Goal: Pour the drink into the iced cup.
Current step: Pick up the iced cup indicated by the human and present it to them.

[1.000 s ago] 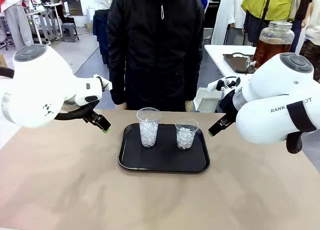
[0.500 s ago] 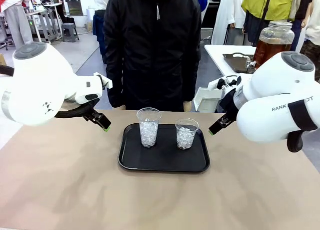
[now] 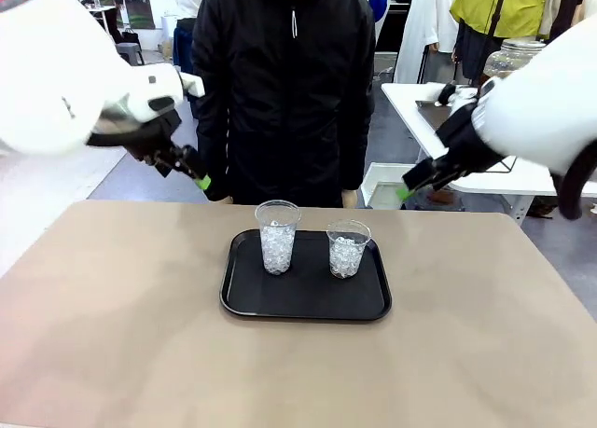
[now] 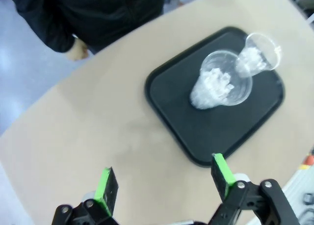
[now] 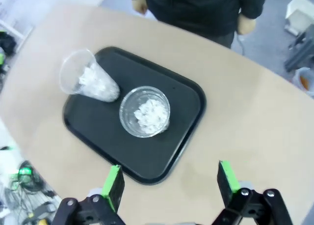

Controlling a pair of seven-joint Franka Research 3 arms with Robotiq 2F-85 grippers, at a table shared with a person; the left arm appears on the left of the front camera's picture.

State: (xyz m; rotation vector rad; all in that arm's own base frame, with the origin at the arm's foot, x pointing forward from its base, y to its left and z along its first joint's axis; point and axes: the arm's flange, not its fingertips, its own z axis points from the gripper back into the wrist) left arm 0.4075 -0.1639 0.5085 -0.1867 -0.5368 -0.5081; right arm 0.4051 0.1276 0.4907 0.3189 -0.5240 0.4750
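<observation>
Two clear plastic cups holding white ice stand on a black tray: a taller cup on the left and a shorter cup on the right. The drink shows as amber liquid in a large glass jar on a white table at the back right, partly hidden behind my right arm. My left gripper hangs open high above the table's far left, away from the tray; its wrist view shows both cups beyond its fingers. My right gripper is open, high on the far right.
A person in a black jacket stands at the table's far edge, hands down by their sides. The tan tabletop is bare around the tray. The white side table stands behind on the right.
Both arms have risen and swung up, lifting both grippers higher. Both stay open and hold nothing. Cups and tray have not moved.
</observation>
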